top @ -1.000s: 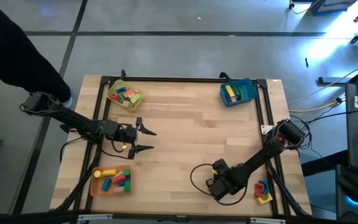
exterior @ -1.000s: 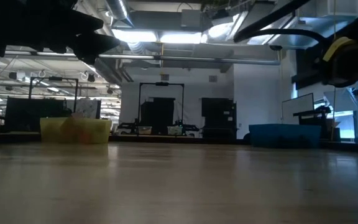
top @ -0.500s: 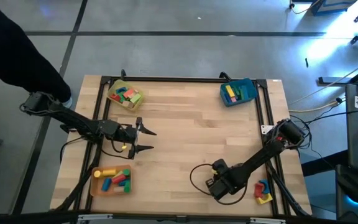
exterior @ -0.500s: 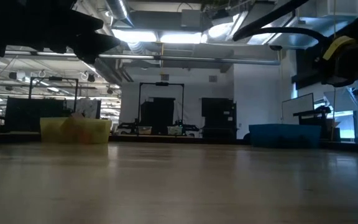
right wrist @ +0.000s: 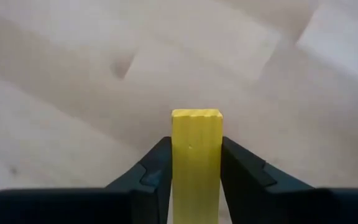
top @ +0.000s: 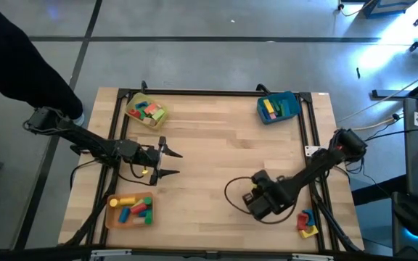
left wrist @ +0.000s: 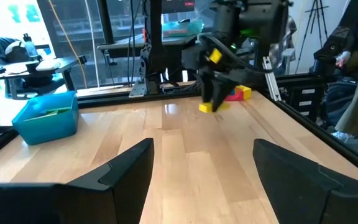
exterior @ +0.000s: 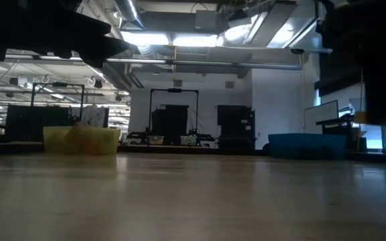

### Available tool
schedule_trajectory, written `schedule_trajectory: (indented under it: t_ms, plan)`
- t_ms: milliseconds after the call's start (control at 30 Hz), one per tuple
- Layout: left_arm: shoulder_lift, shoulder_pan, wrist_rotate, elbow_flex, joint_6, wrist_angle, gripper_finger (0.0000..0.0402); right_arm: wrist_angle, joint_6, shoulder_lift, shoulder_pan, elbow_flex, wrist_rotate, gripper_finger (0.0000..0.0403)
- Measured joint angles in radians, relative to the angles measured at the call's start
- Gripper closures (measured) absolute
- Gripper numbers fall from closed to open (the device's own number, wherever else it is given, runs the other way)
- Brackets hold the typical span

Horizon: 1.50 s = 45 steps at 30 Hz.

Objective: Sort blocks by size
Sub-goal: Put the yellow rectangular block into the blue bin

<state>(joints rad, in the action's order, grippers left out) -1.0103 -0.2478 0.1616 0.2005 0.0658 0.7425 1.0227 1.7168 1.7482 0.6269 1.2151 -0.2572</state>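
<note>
Yellow block (right wrist: 196,163): near end cut off by the right wrist picture's lower edge, length not to be told.
Right hand (top: 261,205): fingers hidden under the wrist in the high view.
Yellow tray (exterior: 81,140): contents blurred in the low view.

Held block: yellow bar (right wrist: 196,162), clamped lengthwise between dark fingers, above bare wood.
Loose blocks: red, blue, yellow cluster (top: 307,222) at table's near-right corner.
Sorted blocks: in three trays.
</note>
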Motion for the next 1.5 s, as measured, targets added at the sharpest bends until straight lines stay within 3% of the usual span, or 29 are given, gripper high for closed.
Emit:
schedule_trajectory:
  t_ms: [367,933,1367,1500]
  plan:
    - [0.000,-0.001,0.000,0.000,-0.010,0.002,0.0141,0.181,-0.171,-0.098,-0.154,0.000,-0.153,0.0295]
    - [0.000,-0.001,0.000,0.000,-0.031,0.002,0.0141,0.251,-0.643,-0.139,-0.613,0.001,-0.458,0.0287]
    - [0.000,-0.001,0.000,0.000,-0.032,-0.002,0.0141,0.109,-1.002,-0.139,-0.995,0.001,-0.483,0.0285]
    - [0.000,-0.001,0.000,0.000,-0.032,-0.004,0.0141,0.054,-1.085,-0.138,-1.102,0.001,-0.433,0.0289]
